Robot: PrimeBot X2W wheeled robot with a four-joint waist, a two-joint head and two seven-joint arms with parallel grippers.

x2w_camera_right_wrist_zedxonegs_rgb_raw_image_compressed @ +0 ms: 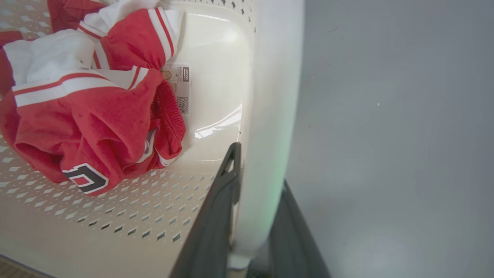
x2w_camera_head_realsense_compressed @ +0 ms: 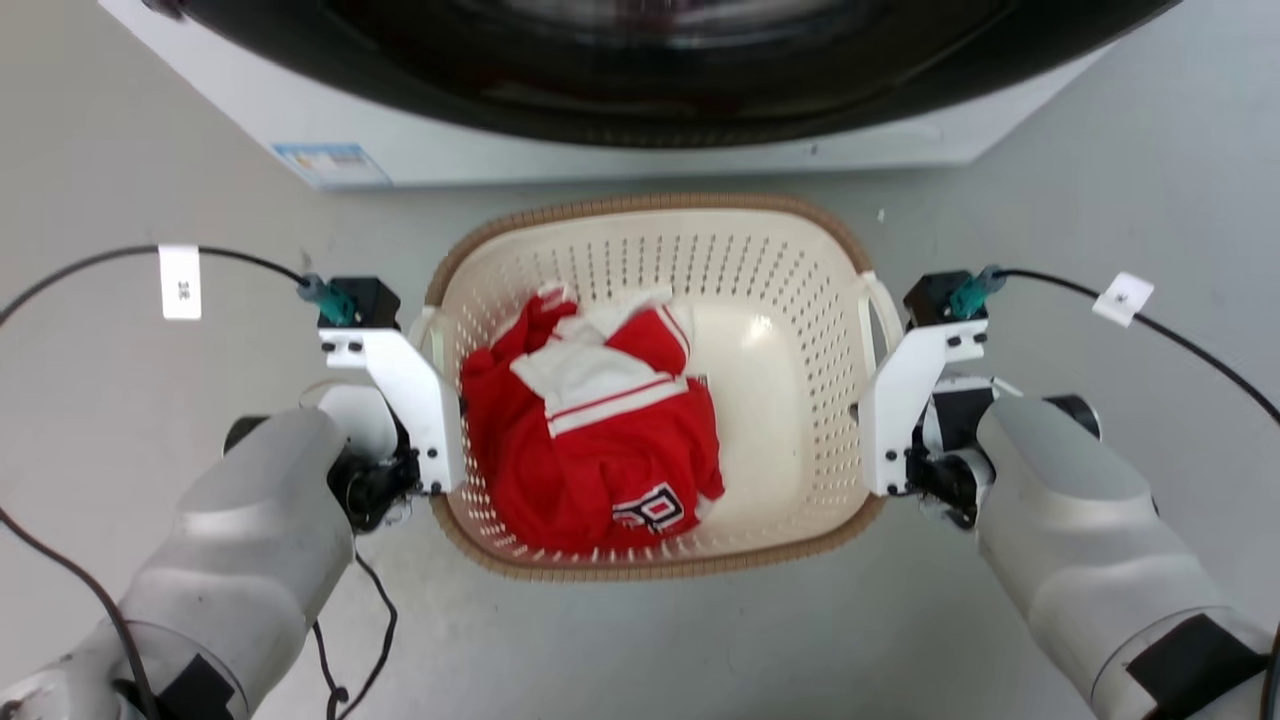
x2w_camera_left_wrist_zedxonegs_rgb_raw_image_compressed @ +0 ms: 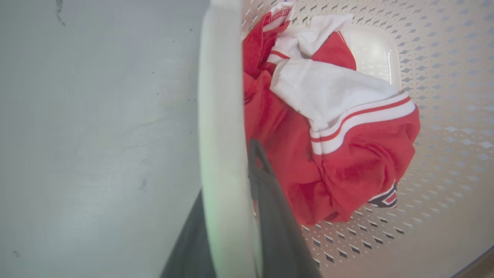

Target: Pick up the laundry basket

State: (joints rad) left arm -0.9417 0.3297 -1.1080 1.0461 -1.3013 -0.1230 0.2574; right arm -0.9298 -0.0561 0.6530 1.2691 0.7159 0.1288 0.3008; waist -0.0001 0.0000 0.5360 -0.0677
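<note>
Left gripper (x2w_camera_left_wrist_zedxonegs_rgb_raw_image_compressed: 227, 170): fingers clamped on either side of the white left handle (x2w_camera_left_wrist_zedxonegs_rgb_raw_image_compressed: 220, 116). Right gripper (x2w_camera_right_wrist_zedxonegs_rgb_raw_image_compressed: 258, 164): likewise gripping the right handle (x2w_camera_right_wrist_zedxonegs_rgb_raw_image_compressed: 270, 96). The laundry basket (x2w_camera_head_realsense_compressed: 780, 300) sits between both arms, near the washing machine (x2w_camera_head_realsense_compressed: 500, 150), with a red-and-white garment (x2w_camera_head_realsense_compressed: 590, 440) inside.

Smooth grey floor (x2w_camera_head_realsense_compressed: 640, 650); white washing machine (x2w_camera_head_realsense_compressed: 480, 158), dark door

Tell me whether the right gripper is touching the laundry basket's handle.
Touching. In the right wrist view the white handle runs between the right gripper's dark fingers, flush against the inner one.
</note>
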